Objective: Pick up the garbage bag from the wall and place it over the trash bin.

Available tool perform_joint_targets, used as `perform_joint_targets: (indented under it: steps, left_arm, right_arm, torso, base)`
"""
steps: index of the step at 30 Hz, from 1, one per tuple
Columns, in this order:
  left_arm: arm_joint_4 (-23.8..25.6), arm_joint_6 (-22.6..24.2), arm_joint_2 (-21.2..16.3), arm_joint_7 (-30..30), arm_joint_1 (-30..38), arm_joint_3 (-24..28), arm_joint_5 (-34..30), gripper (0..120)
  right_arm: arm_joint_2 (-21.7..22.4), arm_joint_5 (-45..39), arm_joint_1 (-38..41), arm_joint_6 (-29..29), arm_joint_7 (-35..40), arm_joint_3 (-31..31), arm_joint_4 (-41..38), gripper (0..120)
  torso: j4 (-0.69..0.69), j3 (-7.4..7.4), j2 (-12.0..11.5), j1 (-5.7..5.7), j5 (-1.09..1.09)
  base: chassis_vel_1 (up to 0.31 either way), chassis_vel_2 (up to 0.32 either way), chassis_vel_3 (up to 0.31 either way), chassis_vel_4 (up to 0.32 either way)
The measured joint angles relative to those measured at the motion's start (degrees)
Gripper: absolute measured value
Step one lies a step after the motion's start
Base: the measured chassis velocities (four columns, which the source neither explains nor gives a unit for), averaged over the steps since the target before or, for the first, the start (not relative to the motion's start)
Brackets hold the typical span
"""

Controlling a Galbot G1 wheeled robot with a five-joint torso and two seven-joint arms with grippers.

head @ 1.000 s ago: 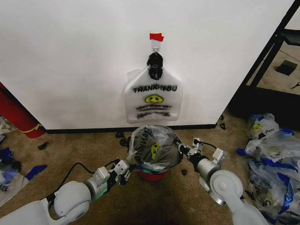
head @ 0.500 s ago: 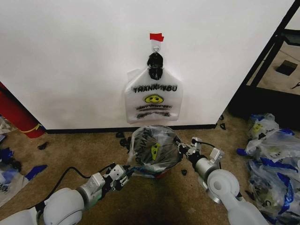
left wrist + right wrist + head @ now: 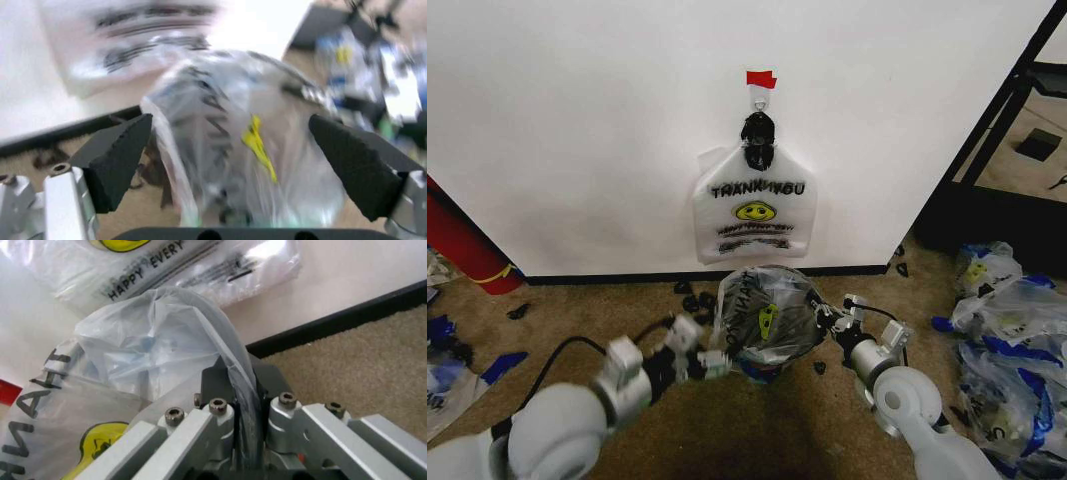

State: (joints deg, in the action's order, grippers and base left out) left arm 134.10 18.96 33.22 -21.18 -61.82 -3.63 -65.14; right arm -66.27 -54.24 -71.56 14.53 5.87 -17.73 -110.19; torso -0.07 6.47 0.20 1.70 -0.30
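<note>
Reading "THANK YOU", wall bag [image 3: 755, 215]; right tool [image 3: 243, 405] pinching garbage bag [image 3: 767, 315]

White rounded arms, silver screwed tool brackets [image 3: 220, 425], black wedge fingers [image 3: 117, 157] (apparently rubbery), black cables.

Brown carpet [image 3: 757, 430]; black shelving [image 3: 1012, 120] at right.
</note>
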Motion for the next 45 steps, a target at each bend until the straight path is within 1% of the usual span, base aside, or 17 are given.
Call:
perform_joint_targets:
  steps: [1, 2, 4, 7, 8, 11, 12, 15, 18, 25, 34, 37, 39, 40, 42, 43, 45]
  left_arm:
    - [0.0, 0.0, 0.0, 0.0, 0.0, 0.0, 0.0, 94]
    - [-1.59, 0.07, 2.47, -2.83, 1.62, -0.19, -4.93, 94]
    - [-3.41, 0.19, 4.9, -5.16, 2.96, -0.52, -9.1, 91]
    - [-4.94, 0.37, 6.23, -6.15, 3.68, -0.63, -11.34, 86]
    - [-6.57, 0.98, 7.01, -6.36, 4.31, -0.56, -12.7, 74]
    - [-8.12, 1.56, 7.44, -6.13, 4.71, -0.06, -12.85, 60]
    - [-8.12, 1.56, 7.44, -6.13, 4.71, -0.06, -12.85, 60]
    - [-9.6, 1.76, 7.8, -5.94, 5.24, 0.28, -12.73, 47]
    - [-10.81, 1.8, 7.91, -5.68, 5.55, 0.51, -12.58, 40]
    - [-11.75, 2.06, 8.02, -4.72, 5.52, 0.8, -12.08, 29]
    - [-11.6, 2.38, 8.06, -3.54, 5.19, 1.21, -11.32, 29]
    - [-11.59, 2.39, 8.15, -3.41, 5.24, 1.26, -11.28, 24]
    - [-11.65, 2.36, 8.2, -3.14, 5.3, 1.35, -11.16, 11]
    - [-11.65, 2.36, 8.2, -3.14, 5.3, 1.35, -11.16, 11]
    - [-11.93, 2.27, 8.19, -2.9, 5.32, 1.37, -11.04, 3]
    - [-12.08, 2.25, 8.16, -2.84, 5.32, 1.37, -11.01, 0]
    - [-12.14, 2.19, 8.12, -2.78, 5.31, 1.38, -11.0, 0]
  right_arm:
    - [0.0, 0.0, 0.0, 0.0, 0.0, 0.0, 0.0, 0]
    - [0.04, 0.26, -0.22, -0.17, -0.16, 0.0, 0.0, 0]
    - [0.1, 0.53, -0.47, -0.28, -0.23, -0.03, 0.01, 0]
    - [0.12, 0.62, -0.55, -0.3, -0.24, -0.05, 0.01, 0]
    - [0.05, 0.64, -0.53, -0.3, -0.24, 0.0, -0.14, 0]
    - [-0.01, 0.57, -0.5, -0.24, -0.23, 0.07, -0.55, 0]
    - [-0.01, 0.57, -0.5, -0.24, -0.23, 0.07, -0.55, 0]
    - [0.0, 0.37, -0.52, -0.18, -0.15, 0.02, -0.9, 0]
    - [0.06, 0.12, -0.54, -0.09, -0.07, -0.11, -1.2, 0]
    - [0.12, -0.2, -0.26, 0.09, 0.23, -0.06, -1.25, 0]
    - [0.06, -0.4, -0.09, 0.29, 0.54, 0.29, -1.21, 0]
    - [0.08, -0.46, -0.1, 0.31, 0.61, 0.29, -1.21, 0]
    - [0.14, -0.68, -0.23, 0.36, 0.75, 0.29, -1.36, 0]
    - [0.14, -0.68, -0.23, 0.36, 0.75, 0.29, -1.36, 0]
    - [0.2, -0.81, -0.32, 0.43, 0.81, 0.25, -1.58, 0]
    - [0.22, -0.91, -0.34, 0.47, 0.85, 0.23, -1.7, 0]
    - [0.24, -1.03, -0.37, 0.52, 0.95, 0.19, -1.84, 0]
  torso:
    - [0.0, 0.0, 0.0, 0.0, 0.0]
    - [-0.01, 0.0, 0.0, 0.0, -0.01]
    - [-0.02, 0.01, 0.0, 0.0, 0.01]
    - [-0.01, 0.0, 0.0, 0.0, 0.01]
    - [0.0, 0.0, 0.0, 0.0, 0.01]
    - [0.0, 0.0, 0.0, 0.0, 0.01]
    - [0.0, 0.0, 0.0, 0.0, 0.01]
    - [0.0, 0.01, 0.0, 0.0, 0.01]
    - [0.0, 0.0, 0.0, 0.0, 0.01]
    - [0.0, 0.0, 0.0, 0.0, 0.01]
    - [0.0, 0.0, 0.0, 0.0, 0.01]
    - [0.0, 0.0, 0.0, 0.0, 0.01]
    - [0.0, 0.0, 0.0, 0.0, 0.01]
    - [0.0, 0.0, 0.0, 0.0, 0.01]
    - [0.0, 0.0, 0.0, 0.0, 0.01]
    - [0.0, 0.0, 0.0, 0.0, 0.01]
    - [0.0, 0.0, 0.0, 0.0, 0.01]
  base:
    - [0.0, 0.0, 0.0, 0.0]
    - [0.0, 0.0, 0.0, 0.0]
    - [0.0, 0.0, 0.0, 0.0]
    - [0.0, 0.0, 0.0, 0.0]
    - [0.0, 0.0, 0.0, 0.0]
    - [0.0, 0.0, 0.0, 0.0]
    - [0.0, 0.0, 0.0, 0.0]
    - [0.0, 0.0, 0.0, 0.0]
    - [0.0, 0.0, 0.0, 0.0]
    - [0.0, 0.0, 0.0, 0.0]
    - [0.0, 0.0, 0.0, 0.0]
    - [0.0, 0.0, 0.0, 0.0]
    - [0.0, 0.0, 0.0, 0.0]
    - [0.0, 0.0, 0.0, 0.0]
    - [0.0, 0.0, 0.0, 0.0]
    - [0.0, 0.0, 0.0, 0.0]
    - [0.0, 0.0, 0.0, 0.0]
